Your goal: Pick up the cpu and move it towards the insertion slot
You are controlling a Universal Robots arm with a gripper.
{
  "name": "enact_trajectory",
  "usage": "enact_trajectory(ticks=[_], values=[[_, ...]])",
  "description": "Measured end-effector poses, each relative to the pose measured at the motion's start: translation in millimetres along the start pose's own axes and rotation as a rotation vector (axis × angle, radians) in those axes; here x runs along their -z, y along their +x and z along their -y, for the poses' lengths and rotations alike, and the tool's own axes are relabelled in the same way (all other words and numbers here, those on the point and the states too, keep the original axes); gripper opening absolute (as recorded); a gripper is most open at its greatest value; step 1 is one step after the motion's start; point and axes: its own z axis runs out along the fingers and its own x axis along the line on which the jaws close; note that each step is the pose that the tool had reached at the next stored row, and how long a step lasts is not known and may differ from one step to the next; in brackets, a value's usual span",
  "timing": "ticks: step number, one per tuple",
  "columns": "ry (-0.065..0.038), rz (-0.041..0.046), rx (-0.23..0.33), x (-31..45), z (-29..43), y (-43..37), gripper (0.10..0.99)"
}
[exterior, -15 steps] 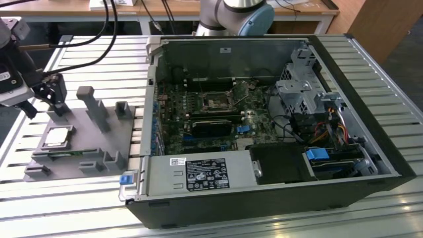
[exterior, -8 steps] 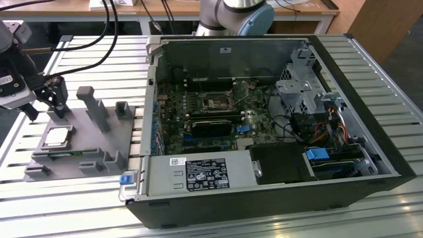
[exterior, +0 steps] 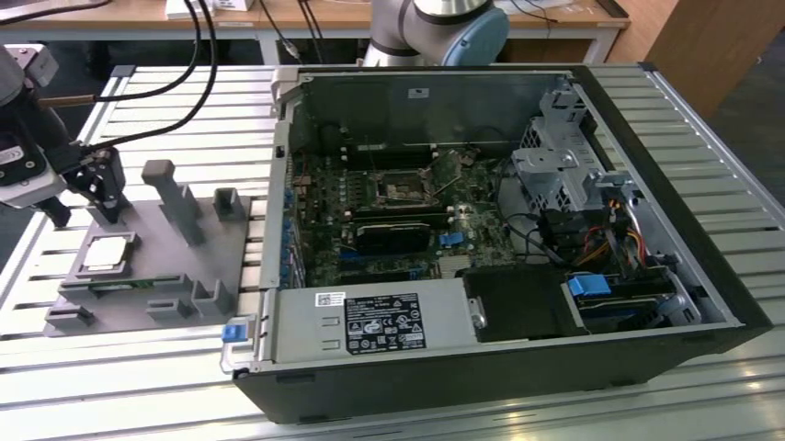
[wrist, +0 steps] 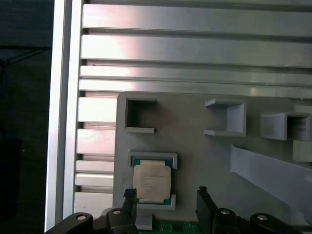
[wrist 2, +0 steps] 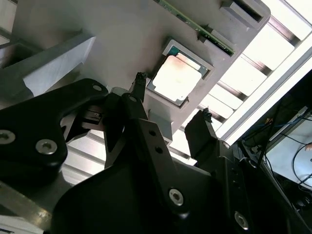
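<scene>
The cpu (exterior: pixel 108 251) is a thin square chip with a pale silvery top. It lies flat in a square recess of the grey fixture plate (exterior: pixel 165 262) at the exterior view's left. My gripper (exterior: pixel 84 209) hangs open just above the plate near the chip, holding nothing. In both wrist views the cpu (wrist: pixel 152 181) (wrist 2: pixel 178 78) lies below the open gripper (wrist: pixel 165 195) (wrist 2: pixel 172 97), close to one black fingertip (wrist: pixel 129 195) and apart from it. The insertion slot (exterior: pixel 402 190) is a small square socket with a dark centre on the green motherboard inside the open computer case.
The grey fixture plate carries upright posts (exterior: pixel 164 184) and small blocks (exterior: pixel 211 296) around the chip. The black computer case (exterior: pixel 638 303) stands open, with tall walls, cables and a drive cage (exterior: pixel 558 165). The slatted aluminium table (exterior: pixel 147 367) spreads all around, and the arm's base (exterior: pixel 442 28) stands behind the case.
</scene>
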Motion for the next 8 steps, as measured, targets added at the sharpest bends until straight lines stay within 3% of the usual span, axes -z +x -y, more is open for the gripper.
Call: enact_trajectory(ticks=[8], values=[[0.0,-0.0005,0.0,-6.0,0.1,0.4,0.604]])
